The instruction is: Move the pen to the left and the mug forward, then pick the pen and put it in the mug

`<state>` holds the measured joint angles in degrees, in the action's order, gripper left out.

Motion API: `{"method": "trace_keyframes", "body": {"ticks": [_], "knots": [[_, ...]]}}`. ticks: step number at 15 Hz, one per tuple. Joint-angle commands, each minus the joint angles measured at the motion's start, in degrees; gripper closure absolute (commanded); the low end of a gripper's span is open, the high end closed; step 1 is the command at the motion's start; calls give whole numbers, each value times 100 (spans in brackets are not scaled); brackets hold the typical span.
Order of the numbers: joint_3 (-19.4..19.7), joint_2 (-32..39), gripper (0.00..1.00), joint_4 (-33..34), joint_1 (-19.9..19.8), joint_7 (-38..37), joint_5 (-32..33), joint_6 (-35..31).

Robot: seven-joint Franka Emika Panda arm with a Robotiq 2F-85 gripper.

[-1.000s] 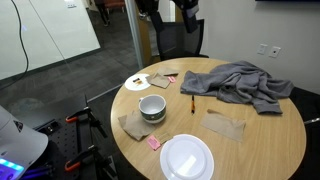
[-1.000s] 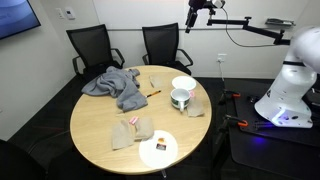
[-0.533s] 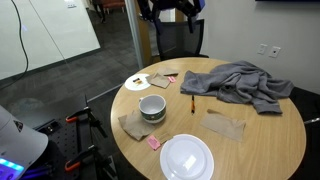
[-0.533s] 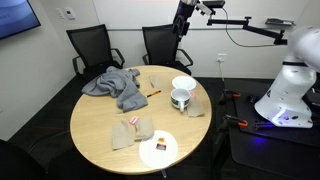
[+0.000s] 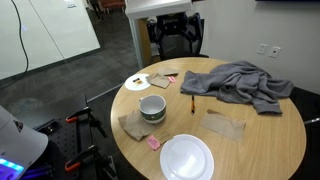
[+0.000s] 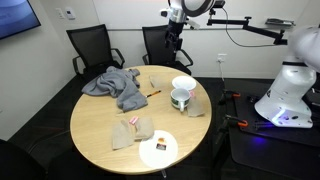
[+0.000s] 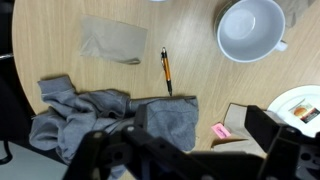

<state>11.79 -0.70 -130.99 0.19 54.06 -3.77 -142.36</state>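
The pen (image 7: 167, 70), thin and orange with dark ends, lies on the wooden table between the grey cloth and the mug; it shows in both exterior views (image 5: 190, 103) (image 6: 154, 93). The mug (image 7: 250, 30) is squat and off-white, stands upright and shows in both exterior views (image 5: 152, 107) (image 6: 181, 99). My gripper (image 7: 180, 142) hangs high above the far side of the table, open and empty, and appears in both exterior views (image 5: 172, 35) (image 6: 172, 35). It is well above the pen and the mug.
A crumpled grey cloth (image 5: 235, 82) covers the table's far side. A large white plate (image 5: 187, 157) sits near the front edge. A small saucer (image 5: 137, 83), brown napkins (image 5: 225, 124) (image 5: 135, 124) and a pink scrap (image 7: 220, 131) lie around. Office chairs stand behind the table.
The arm has swung in from the top of the view and come down; the gripper now hangs lower over the table's far side. Pen and mug have not moved.
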Motion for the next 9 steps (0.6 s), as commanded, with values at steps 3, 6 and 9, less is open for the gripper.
{"method": "trace_keyframes", "body": {"ticks": [3, 6, 9], "knots": [[-359, 640, 0, -36, -327, 134, 149, -870], [-546, 1051, 0, 35, -417, 71, 214, -1269], [-699, 1481, 0, 193, -501, -30, 326, -1367]]}}
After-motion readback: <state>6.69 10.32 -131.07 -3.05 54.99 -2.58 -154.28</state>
